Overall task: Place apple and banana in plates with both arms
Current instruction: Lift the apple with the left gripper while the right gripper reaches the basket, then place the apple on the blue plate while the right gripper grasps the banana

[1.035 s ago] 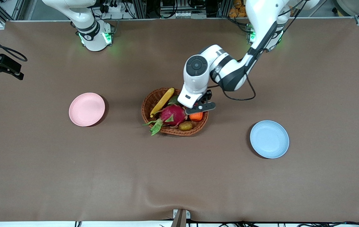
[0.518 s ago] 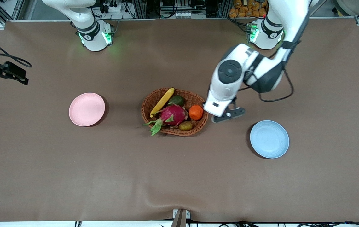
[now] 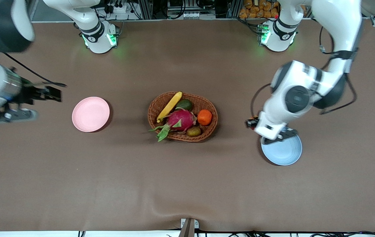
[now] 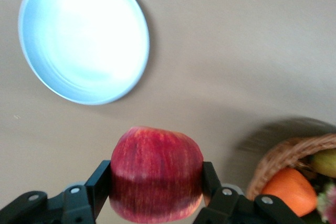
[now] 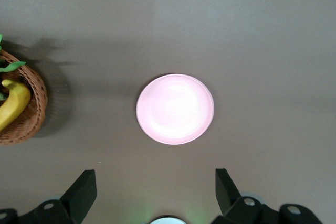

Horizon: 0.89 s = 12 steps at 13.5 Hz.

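Observation:
My left gripper [image 3: 278, 135] is shut on the red apple [image 4: 156, 182] and holds it in the air over the edge of the light blue plate [image 3: 284, 152]. The left wrist view shows that plate [image 4: 84, 38] bare. The apple is hidden by the wrist in the front view. The yellow banana [image 3: 170, 106] lies in the wicker basket [image 3: 211, 106]; it also shows in the right wrist view [image 5: 13, 103]. My right gripper [image 3: 9, 116] is open and empty, up in the air beside the bare pink plate [image 3: 91, 114], toward the right arm's end of the table. The right wrist view shows that plate [image 5: 175, 109].
The basket also holds a magenta dragon fruit [image 3: 180, 120], an orange [image 3: 204, 117], an avocado [image 3: 184, 104] and a kiwi [image 3: 194, 131]. Brown cloth covers the table between the plates and the basket.
My left arm has lifted the apple out of the basket and carried it over to the blue plate. My right arm has swung in toward the pink plate.

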Motion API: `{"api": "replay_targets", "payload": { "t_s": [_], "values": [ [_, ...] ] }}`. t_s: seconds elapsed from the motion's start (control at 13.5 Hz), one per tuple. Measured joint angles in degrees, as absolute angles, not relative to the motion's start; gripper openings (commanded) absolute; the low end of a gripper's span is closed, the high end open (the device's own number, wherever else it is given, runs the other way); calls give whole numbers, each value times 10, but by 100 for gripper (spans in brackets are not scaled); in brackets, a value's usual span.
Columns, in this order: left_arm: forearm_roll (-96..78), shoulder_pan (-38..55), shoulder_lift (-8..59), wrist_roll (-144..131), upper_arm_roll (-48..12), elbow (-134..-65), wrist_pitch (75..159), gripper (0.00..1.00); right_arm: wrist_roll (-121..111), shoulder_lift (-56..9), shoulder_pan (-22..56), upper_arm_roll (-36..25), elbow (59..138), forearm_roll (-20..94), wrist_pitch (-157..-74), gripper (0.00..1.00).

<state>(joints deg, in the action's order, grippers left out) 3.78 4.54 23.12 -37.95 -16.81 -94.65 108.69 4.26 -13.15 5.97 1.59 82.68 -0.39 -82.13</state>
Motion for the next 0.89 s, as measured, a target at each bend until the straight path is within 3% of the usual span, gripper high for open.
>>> {"api": "replay_targets", "payload": {
  "t_s": [0.52,0.89],
  "values": [
    [32,-37,255,-317,-167,-964,1082,0,258,-256,77,17,832,168,-844,100],
    [32,-58,311,-312,-167,-963,1094,0,382,-318,152,18,833,195,-920,69]
  ]
}}
